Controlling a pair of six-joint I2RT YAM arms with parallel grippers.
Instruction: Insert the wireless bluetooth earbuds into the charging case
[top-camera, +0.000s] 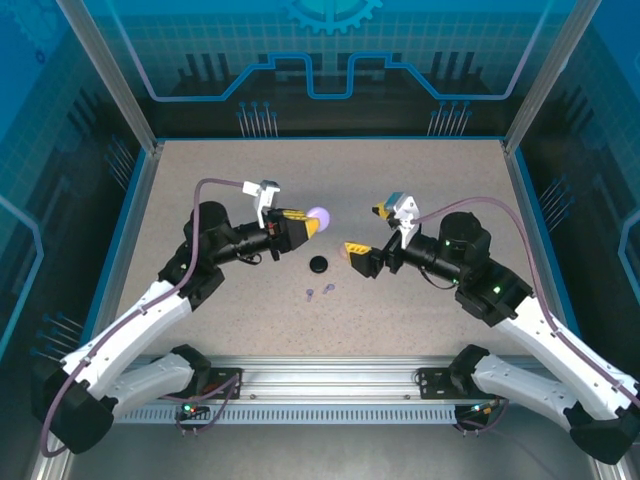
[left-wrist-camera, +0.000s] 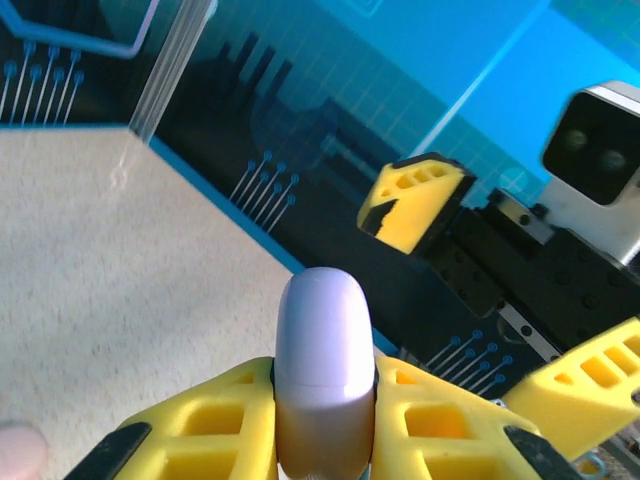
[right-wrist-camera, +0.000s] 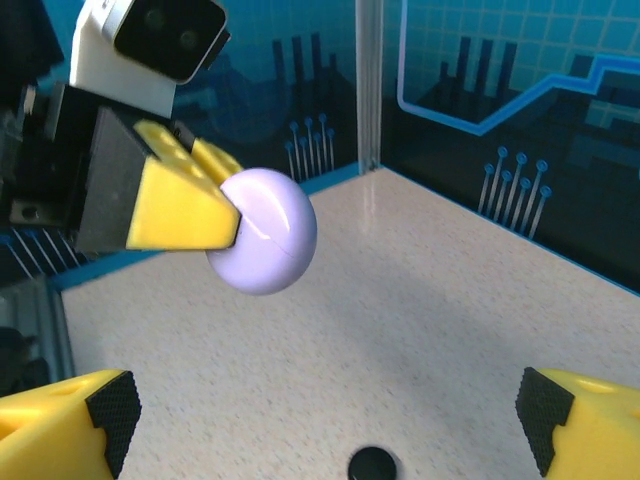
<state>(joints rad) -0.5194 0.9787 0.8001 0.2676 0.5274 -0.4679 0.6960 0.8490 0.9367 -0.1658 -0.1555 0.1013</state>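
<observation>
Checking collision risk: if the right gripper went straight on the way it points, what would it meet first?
Probably the lavender case in the left gripper, though the right gripper might pass under it; depth is unclear.

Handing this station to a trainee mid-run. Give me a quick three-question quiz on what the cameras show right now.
1. True or false: the left end effector is shut on the lavender case, holding it above the table.
2. Pick one: the right end effector is A) shut on an earbud, B) open and empty, C) shut on the case.
3. How many lavender earbuds lie on the table?

Key: 1 true; 2 B; 3 two.
</observation>
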